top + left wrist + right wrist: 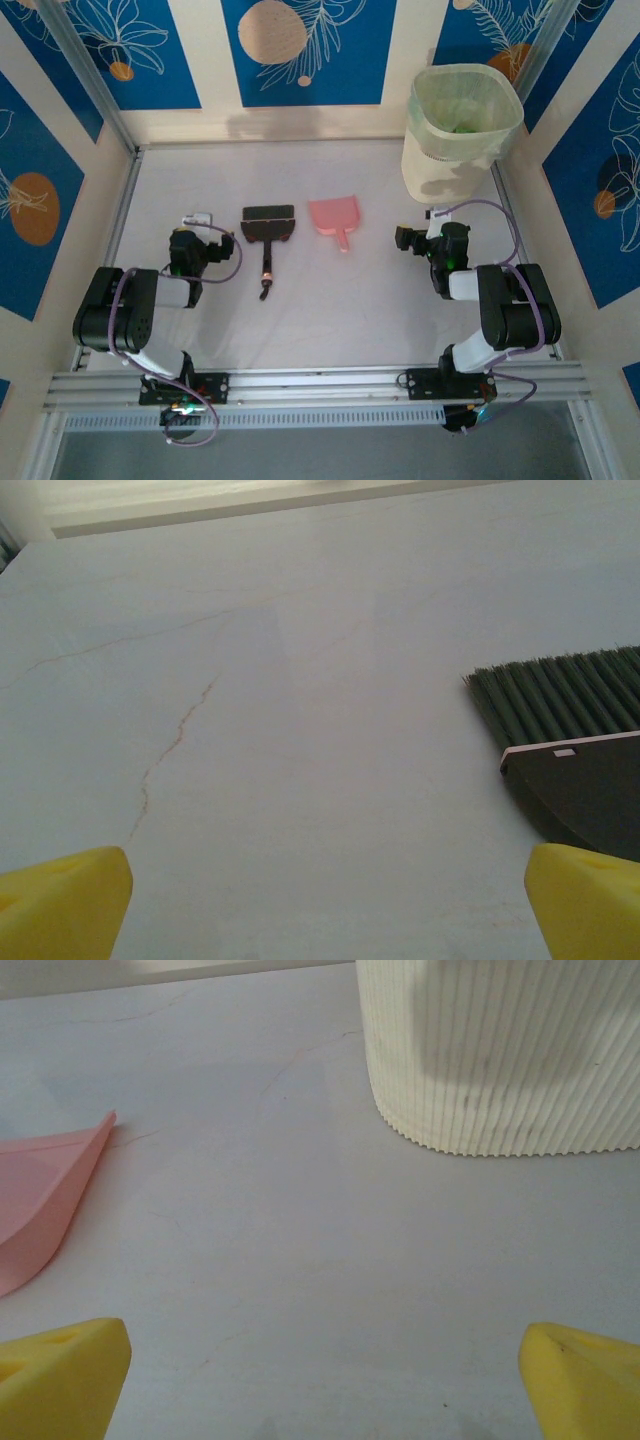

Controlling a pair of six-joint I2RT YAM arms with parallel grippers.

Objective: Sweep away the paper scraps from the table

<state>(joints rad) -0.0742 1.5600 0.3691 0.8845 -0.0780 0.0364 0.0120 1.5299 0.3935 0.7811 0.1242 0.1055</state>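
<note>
The paper scraps are out of view; the white table point(330, 310) lies bare around the tools. A black brush point(267, 225) lies left of centre, bristles pointing away, with a flat pink dustpan point(333, 217) beside it. My left gripper point(196, 220) rests low, left of the brush, and stands open with nothing between its yellow fingertips point(70, 900); the brush head point(580, 750) sits at its right. My right gripper point(433, 215) is open and holds nothing, just in front of the bin; the dustpan edge point(45, 1200) is at its left.
A tall ribbed cream bin point(460, 130) with a bag liner stands at the back right, its wall point(500, 1055) close ahead of the right gripper. Something greenish shows faintly inside it. Aluminium rails edge the table, and patterned walls close in on three sides.
</note>
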